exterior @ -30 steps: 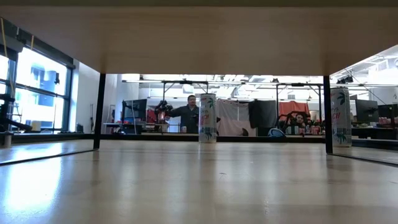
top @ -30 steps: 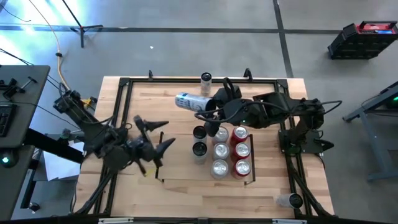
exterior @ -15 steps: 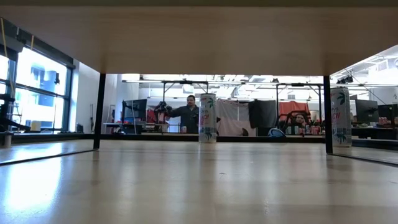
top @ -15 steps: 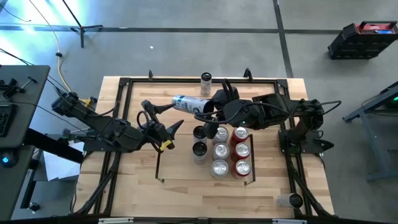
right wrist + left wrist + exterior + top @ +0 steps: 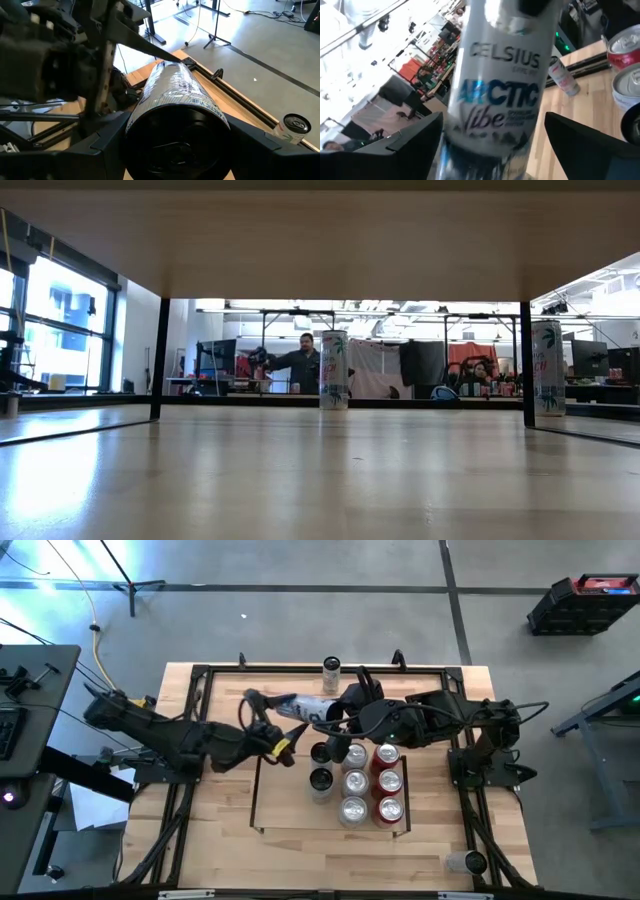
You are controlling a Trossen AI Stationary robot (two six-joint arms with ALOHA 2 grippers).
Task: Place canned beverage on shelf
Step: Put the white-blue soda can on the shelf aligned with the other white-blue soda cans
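Above the shelf's far edge, the right gripper grips the can sideways. The left gripper, fingers wide around it, should probably close for the handover.

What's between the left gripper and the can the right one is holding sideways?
Nothing visible. The left gripper already has its open jaws on either side of the white can, which the right gripper holds lying sideways beyond the shelf.
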